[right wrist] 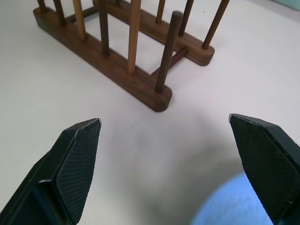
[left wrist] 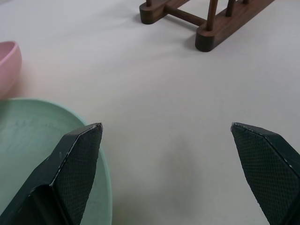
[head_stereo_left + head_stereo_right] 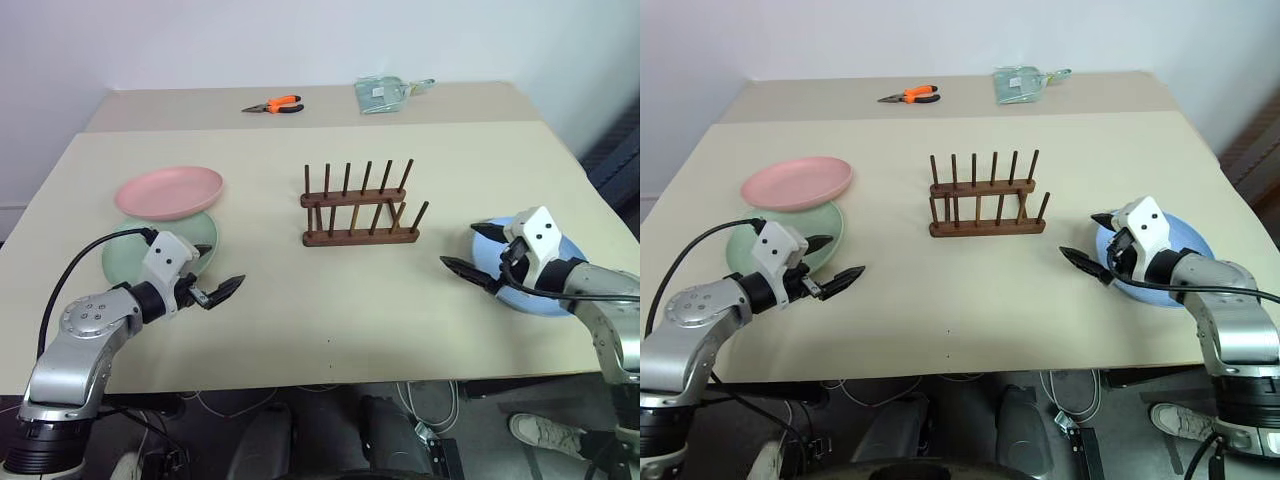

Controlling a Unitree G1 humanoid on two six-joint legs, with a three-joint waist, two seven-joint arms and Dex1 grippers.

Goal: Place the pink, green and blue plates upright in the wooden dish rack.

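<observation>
- The wooden dish rack (image 3: 358,208) stands empty at the centre of the table (image 3: 300,320); none of the three plates is racked yet.
- Pink plate (image 3: 168,191) sits at frame left, overlapping the green plate (image 3: 205,235); blue plate (image 3: 530,295) lies at right.
- Left pincer (image 3: 214,288) and right pincer (image 3: 468,255) both gape wide, grasping nothing.
- Advice: take a plate by its rim, tilt it on edge, and lower it squarely between two pegs.

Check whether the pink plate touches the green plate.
Touching: in the left eye view the pink plate rests overlapping the green plate's far rim.
</observation>
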